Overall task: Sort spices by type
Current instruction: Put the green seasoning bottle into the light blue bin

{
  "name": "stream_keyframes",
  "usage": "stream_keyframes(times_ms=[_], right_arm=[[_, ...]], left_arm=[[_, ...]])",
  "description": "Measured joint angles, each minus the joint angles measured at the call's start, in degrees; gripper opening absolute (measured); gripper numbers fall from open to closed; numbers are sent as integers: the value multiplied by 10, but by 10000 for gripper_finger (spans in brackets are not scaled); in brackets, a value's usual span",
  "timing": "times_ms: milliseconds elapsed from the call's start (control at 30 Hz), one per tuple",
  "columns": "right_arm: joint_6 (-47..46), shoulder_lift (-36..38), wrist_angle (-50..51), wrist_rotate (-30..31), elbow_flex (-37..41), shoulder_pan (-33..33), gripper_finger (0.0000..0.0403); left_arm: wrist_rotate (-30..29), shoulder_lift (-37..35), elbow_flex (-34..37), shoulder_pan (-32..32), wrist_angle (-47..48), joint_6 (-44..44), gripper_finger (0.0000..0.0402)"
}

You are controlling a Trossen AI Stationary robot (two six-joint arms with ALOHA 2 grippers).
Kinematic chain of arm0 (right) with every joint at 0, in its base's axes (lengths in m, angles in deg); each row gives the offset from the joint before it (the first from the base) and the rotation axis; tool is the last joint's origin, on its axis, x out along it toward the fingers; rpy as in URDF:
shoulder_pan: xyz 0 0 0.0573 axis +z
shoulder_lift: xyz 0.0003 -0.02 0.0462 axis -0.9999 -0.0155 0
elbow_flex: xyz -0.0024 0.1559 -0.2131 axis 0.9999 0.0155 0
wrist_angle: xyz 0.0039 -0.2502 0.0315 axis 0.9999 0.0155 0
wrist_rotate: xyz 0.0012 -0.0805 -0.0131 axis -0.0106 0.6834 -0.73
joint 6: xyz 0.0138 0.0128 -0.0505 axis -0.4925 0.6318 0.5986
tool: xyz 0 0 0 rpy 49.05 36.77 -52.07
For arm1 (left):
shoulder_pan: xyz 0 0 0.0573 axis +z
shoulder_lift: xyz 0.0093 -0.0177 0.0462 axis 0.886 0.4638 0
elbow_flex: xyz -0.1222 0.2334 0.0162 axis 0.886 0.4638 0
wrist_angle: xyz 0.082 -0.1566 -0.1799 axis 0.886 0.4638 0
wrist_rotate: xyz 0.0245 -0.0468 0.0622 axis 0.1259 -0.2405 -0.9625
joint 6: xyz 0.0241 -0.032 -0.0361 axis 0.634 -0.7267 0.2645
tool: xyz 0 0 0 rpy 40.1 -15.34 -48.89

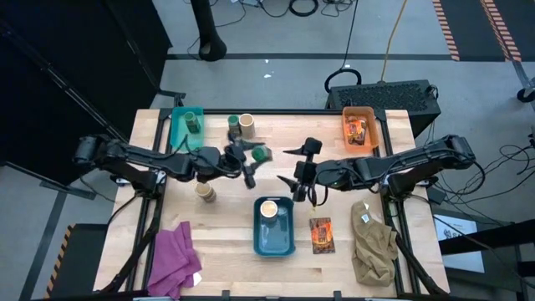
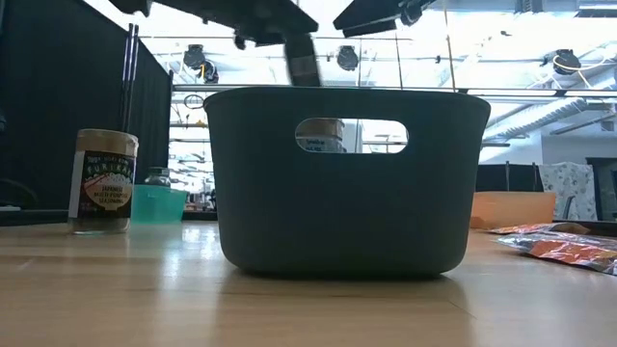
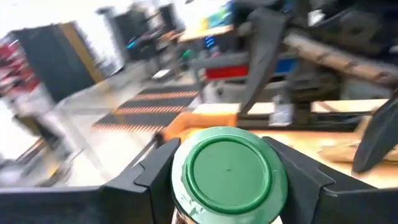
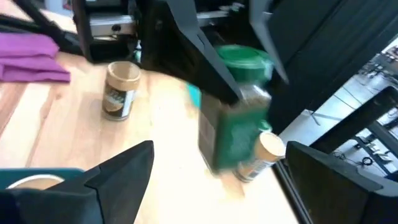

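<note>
High view: the left gripper [image 1: 253, 157] has its fingers clamped on a green-lidded jar [image 1: 260, 154], lifted above mid-bench. The right gripper [image 1: 303, 174], fingers spread and empty, hangs near the blue bin [image 1: 273, 240]. The green bin [image 1: 179, 131] already holds a green jar, so the robot should likely carry this one there upright and lower it before letting go.

Green jars [image 1: 261, 154]: 3. Cream-top jars [image 1: 205, 192]: 3. Packets [image 1: 321, 234]: at least 3. Bins [image 1: 274, 241]: 3. Cloths [image 1: 174, 257]: 2.
</note>
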Motion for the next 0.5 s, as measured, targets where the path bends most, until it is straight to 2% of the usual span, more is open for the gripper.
stream_keyframes(times_ms=[267, 400, 500], right_arm=[[2, 32, 36, 9, 0, -36, 338], [3, 32, 50, 7, 0, -56, 338], [-3, 32, 62, 5, 0, -70, 338]], left_arm=[[-206, -102, 0, 11, 209, -122, 204], [-301, -152, 0, 35, 352, -236, 204], [-336, -181, 0, 62, 467, -337, 204]])
